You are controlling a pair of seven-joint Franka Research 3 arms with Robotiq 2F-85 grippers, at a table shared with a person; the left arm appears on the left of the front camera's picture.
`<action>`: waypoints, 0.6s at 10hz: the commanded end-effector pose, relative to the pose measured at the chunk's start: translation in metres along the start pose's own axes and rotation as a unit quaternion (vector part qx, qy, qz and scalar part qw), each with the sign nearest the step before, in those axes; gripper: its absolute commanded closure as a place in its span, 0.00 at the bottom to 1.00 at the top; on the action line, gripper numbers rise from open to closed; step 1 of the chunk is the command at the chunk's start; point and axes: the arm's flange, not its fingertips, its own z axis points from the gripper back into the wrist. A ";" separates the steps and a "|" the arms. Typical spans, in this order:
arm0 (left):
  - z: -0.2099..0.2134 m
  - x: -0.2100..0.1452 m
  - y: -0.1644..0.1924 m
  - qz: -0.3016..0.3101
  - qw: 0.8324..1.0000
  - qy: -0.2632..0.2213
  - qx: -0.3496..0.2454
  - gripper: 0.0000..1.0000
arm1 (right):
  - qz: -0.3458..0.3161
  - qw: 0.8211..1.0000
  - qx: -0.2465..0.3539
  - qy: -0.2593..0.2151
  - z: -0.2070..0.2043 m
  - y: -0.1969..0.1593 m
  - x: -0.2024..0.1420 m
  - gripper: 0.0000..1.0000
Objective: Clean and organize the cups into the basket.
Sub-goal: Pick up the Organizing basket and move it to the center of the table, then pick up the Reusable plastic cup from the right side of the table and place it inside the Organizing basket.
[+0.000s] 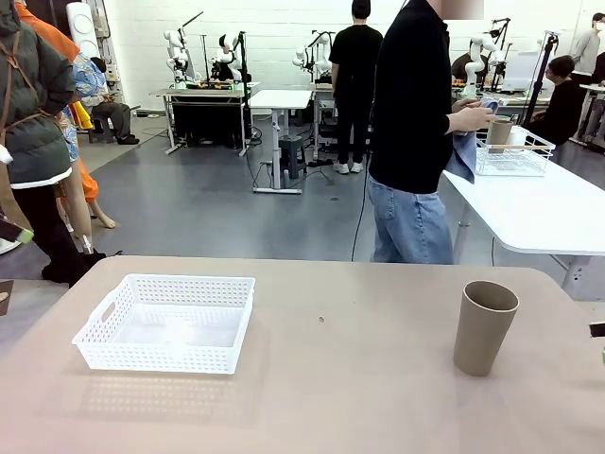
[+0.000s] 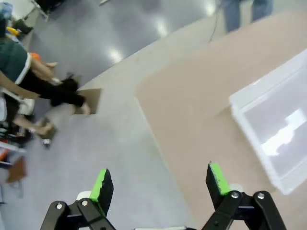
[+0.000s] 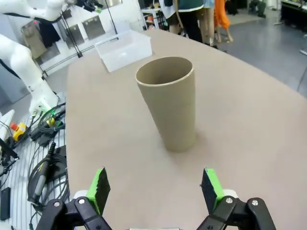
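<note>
Two end effectors are shown, each with its green-padded jaws spread wide and nothing held between them. The right end effector (image 3: pixel 156 184) is seen in its wrist view low over the tan surface (image 3: pixel 249 124). An upright kraft brown paper cup (image 3: pixel 168 103) stands just ahead of its fingers, centred on the gap but not touched. The left end effector (image 2: pixel 159 182) is seen in its wrist view above the edge of the surface, one finger over the grey floor (image 2: pixel 120 143), the other over the tan top. A white lattice-mesh plastic basket (image 2: pixel 259 91) lies near it, apart from the fingers.

From the front, the basket is seen on the left part of the surface with nothing inside it. The brown cup is seen well apart from it, on the right part. Beyond the far edge, a person (image 1: pixel 411 104) in a black top and jeans stands turned towards a white surface (image 1: pixel 548 213). A blue cloth (image 1: pixel 463 156) is held in the person's hands, beside a white wire basket (image 1: pixel 515 156) with a second brown cup in it.
</note>
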 end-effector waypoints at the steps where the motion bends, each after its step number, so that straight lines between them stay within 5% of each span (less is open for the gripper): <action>1: -0.029 0.002 -0.024 -0.015 0.994 0.082 0.065 0.00 | -0.018 1.000 0.002 -0.014 -0.001 -0.004 -0.009 0.00; 6: -0.058 0.018 -0.075 -0.018 0.990 0.108 0.092 0.00 | 0.000 1.000 0.000 0.000 0.000 0.000 0.000 0.00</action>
